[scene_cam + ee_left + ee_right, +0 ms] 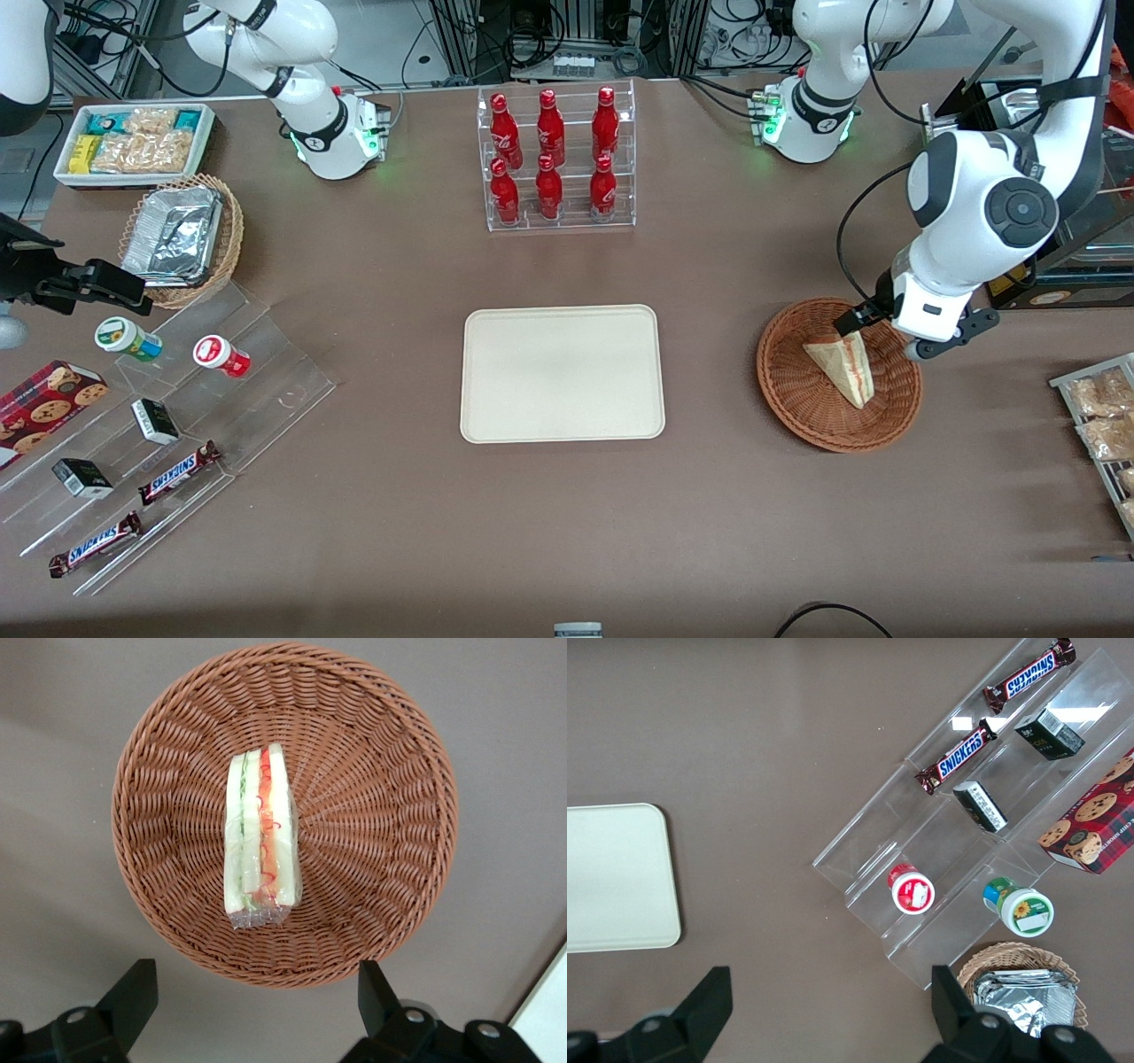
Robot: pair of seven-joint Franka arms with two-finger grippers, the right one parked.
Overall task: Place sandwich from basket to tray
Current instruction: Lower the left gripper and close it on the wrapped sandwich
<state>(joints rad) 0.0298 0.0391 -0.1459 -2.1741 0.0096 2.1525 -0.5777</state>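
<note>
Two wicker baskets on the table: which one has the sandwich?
The reddish-brown basket under the open hand holds the sandwich; the tan basket holds foil trays.

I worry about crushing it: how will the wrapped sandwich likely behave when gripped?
The sandwich is probably soft, since its bread and filling layers show edge-on. Its clear wrap may be slippery. It looks light, lying in the basket. The gripper hovers open above it.

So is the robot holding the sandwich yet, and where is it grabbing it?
No, nothing is held. The gripper hangs above the basket with its fingers open, and the sandwich lies in the basket, untouched.
</note>
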